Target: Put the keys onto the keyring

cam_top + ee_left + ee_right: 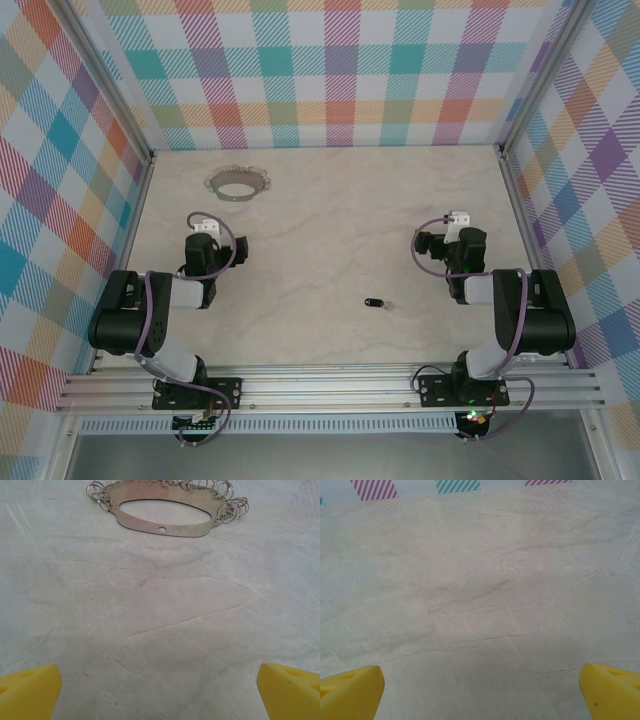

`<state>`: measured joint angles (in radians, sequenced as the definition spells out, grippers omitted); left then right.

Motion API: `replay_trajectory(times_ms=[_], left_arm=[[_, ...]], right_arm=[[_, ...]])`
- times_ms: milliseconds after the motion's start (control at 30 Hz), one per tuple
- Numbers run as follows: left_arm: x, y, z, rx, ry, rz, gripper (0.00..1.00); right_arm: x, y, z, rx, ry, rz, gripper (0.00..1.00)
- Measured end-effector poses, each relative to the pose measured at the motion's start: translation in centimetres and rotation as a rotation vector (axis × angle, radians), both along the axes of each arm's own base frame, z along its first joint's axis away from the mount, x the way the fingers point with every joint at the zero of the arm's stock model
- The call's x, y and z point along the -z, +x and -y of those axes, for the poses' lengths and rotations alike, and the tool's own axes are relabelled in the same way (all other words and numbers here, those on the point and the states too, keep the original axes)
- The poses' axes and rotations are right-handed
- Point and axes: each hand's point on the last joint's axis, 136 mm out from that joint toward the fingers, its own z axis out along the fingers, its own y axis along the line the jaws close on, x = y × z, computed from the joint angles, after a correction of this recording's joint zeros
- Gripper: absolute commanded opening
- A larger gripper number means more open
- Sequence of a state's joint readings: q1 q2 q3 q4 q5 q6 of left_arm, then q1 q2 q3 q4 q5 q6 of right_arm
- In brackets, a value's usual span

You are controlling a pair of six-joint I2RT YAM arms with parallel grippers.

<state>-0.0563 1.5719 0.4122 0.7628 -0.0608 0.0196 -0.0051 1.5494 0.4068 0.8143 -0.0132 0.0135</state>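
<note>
The keyring (238, 185), a thin grey metal ring with small loops round its rim, lies flat at the far left of the table; the left wrist view has the keyring (165, 527) ahead of the fingers. A tiny key (375, 302) with a black oblong head lies near the table's middle front, between the two arms. My left gripper (204, 226) stands open well short of the keyring, its yellow fingertips (30, 690) wide apart over bare table. On the right, the other gripper (458, 220) is open too, nothing between its yellow fingertips (610, 690).
The table (330, 240) is pale marble-patterned, walled on three sides by checked panels (330, 70). An aluminium rail (330, 385) carrying both arm bases runs along the near edge.
</note>
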Motion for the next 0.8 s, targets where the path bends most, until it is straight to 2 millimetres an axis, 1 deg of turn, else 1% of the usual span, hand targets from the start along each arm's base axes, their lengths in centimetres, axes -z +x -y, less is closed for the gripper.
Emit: replay_trajectory(times_ms=[367,433,500,600,667,733,800], left_arm=[[0.0,0.0,0.0,0.001,0.000,-0.002,1.00],[-0.1,0.2,0.0,0.001,0.002,-0.029,1.00],[-1.1,0.9,0.1,0.001,0.002,-0.037,1.00],[-4.5,2.3,0.3,0.007,-0.004,-0.005,1.00],[-6.7,3.0,0.4,0.009,-0.011,0.010,1.00],[-8.4,3.6,0.5,0.008,-0.026,0.001,1.00],[-9.9,4.3,0.6,-0.006,-0.053,-0.023,1.00]], right_arm=[[0.0,0.0,-0.1,-0.004,0.003,0.000,1.00],[-0.2,-0.2,0.2,0.011,0.000,-0.005,1.00],[-1.2,-0.5,0.6,0.037,-0.003,0.003,1.00],[-4.5,-0.9,1.1,0.078,0.014,0.037,1.00],[-6.8,-0.8,1.3,0.110,0.062,0.044,1.00],[-8.7,-0.4,1.6,0.153,0.128,0.033,1.00],[-10.2,0.0,1.4,0.173,0.197,0.011,1.00]])
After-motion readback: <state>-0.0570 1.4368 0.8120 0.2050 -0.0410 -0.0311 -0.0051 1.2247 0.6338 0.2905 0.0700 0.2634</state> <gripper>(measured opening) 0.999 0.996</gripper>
